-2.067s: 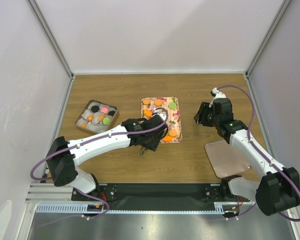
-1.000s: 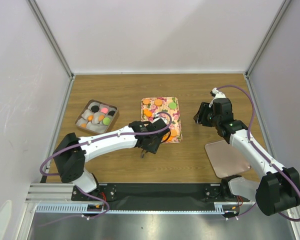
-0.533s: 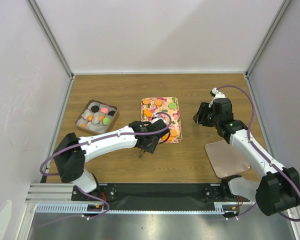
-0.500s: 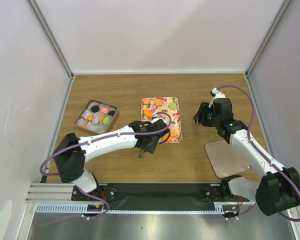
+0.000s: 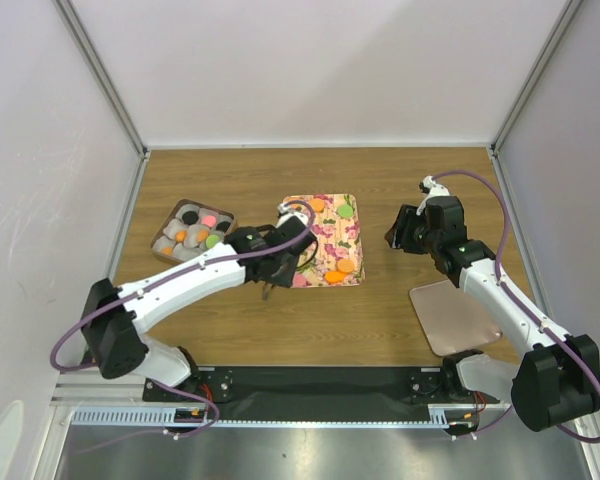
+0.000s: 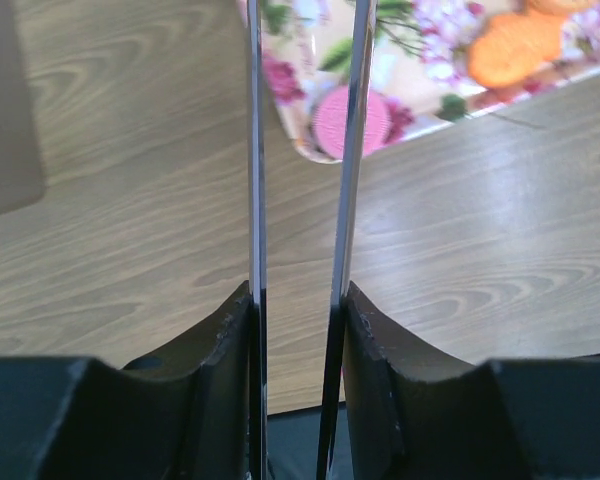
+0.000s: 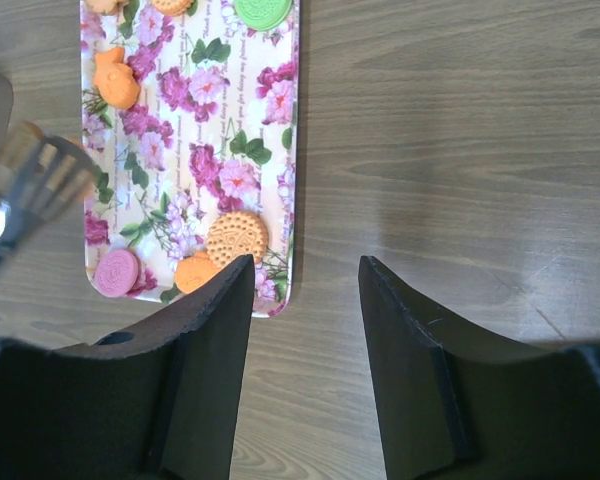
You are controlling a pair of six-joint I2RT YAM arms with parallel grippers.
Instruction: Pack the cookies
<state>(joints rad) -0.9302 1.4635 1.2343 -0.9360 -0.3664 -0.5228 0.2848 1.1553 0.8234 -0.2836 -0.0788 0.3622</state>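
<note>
Bright, even light from above casts soft, faint shadows. A pale sheen glazes the wooden table in both wrist views, whose near edges go dark and unfocused.

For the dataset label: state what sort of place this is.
Probably a lab robot cell: white enclosure panels on an aluminium frame, a floral tray of cookies staged on a wooden table.

A tray sits mid-table with cookies on it. To its left is a box holding more cookies. Right of the tray, nearer the arms' bases, lies a flat sheet. The left gripper hangs at the tray's near-left corner — the right gripper hangs off its right side.
</note>
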